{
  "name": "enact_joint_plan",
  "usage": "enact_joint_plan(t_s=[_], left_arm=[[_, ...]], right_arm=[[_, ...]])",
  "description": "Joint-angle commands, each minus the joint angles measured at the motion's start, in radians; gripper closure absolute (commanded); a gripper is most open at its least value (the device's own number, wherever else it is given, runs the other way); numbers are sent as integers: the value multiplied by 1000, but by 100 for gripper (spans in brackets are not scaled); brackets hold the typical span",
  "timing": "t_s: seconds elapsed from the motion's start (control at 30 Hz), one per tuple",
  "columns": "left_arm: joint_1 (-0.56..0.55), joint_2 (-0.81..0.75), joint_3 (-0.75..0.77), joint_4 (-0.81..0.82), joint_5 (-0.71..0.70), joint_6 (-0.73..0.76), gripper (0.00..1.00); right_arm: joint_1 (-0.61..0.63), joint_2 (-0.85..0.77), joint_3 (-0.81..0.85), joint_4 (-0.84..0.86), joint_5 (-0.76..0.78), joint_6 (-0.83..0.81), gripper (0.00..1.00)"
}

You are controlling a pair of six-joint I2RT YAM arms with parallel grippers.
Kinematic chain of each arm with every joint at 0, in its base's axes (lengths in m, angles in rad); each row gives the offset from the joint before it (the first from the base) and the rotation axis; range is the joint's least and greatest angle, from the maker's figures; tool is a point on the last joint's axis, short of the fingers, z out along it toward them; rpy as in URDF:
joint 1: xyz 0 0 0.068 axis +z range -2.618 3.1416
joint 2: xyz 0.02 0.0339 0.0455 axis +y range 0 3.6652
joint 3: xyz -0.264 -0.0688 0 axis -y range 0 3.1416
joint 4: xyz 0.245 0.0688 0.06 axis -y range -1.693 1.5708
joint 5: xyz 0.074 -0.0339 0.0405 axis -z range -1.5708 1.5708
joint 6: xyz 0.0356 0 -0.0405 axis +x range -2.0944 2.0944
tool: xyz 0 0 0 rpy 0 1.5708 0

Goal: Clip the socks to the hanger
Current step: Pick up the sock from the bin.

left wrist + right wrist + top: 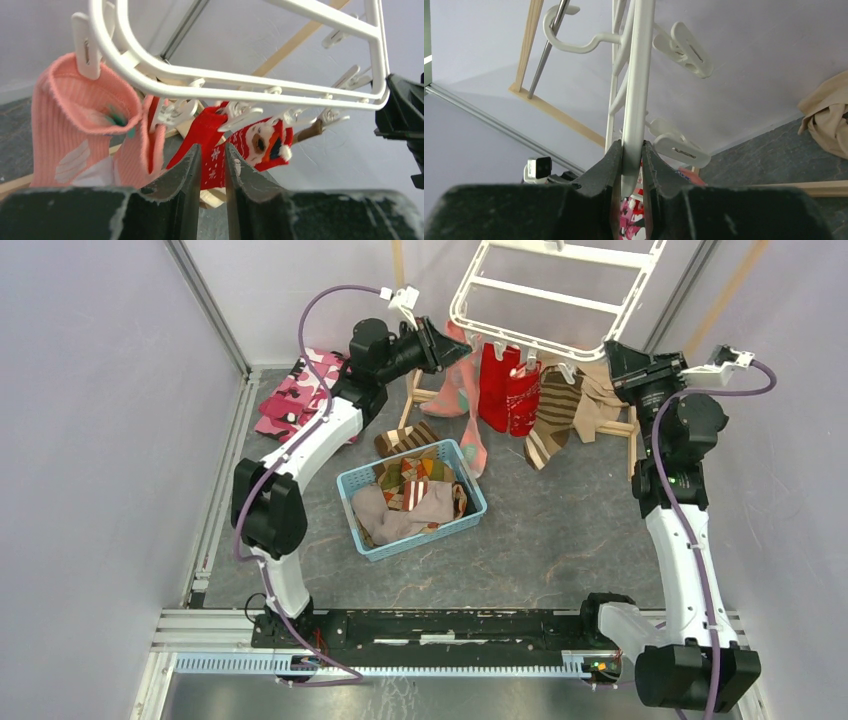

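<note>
Socks hang limp and light from the near rim of the hanger [545, 292]. They are soft knit that folds and slips, so the ribbed cuff is the place to pinch, bunched thick enough for a peg [681, 47] to bite.

Far left, a pink camouflage garment [295, 390] lies on the floor, apart from the work. The left gripper [212, 150] is raised under the frame's left corner, its fingers drawn almost together. Red fabric shows through the slit, though I cannot tell whether any is caught. Just beside it, the salmon-pink sock [80, 100] hangs by its cuff from a corner peg.

Below, a blue basket [430, 533] holds more socks in a heap, with one striped sock on the floor just behind its far rim. Next along the rim hang the red socks [497, 380], then the brown striped sock [555, 405], then a tan cloth [598, 400].

On the right, the right gripper [630, 147] is clamped on the frame's rail, steadying it. The frame itself is stiff plastic but hangs free, so it probably swings. Crowded pegs and the wooden stand [530, 45] behind narrow the approach.
</note>
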Motion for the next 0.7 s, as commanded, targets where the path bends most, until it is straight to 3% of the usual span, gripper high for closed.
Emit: enact_joint_plan(t_s=[0.0,0.13,0.53,0.67], left_arm=[[14,33,112,-17,-63,48,70],[45,62,176,-29,-88,50,69],[110,147,334,-56,-96,58,67],[123,153,344,-41,-94,46,67]], right_arm=[[55,-33,-15,9,-43,-6,78],[88,-37,-26,7,-34,-9,75],[353,31,-15,39,51,-33,67],[406,78,21,49,76,-51,58]])
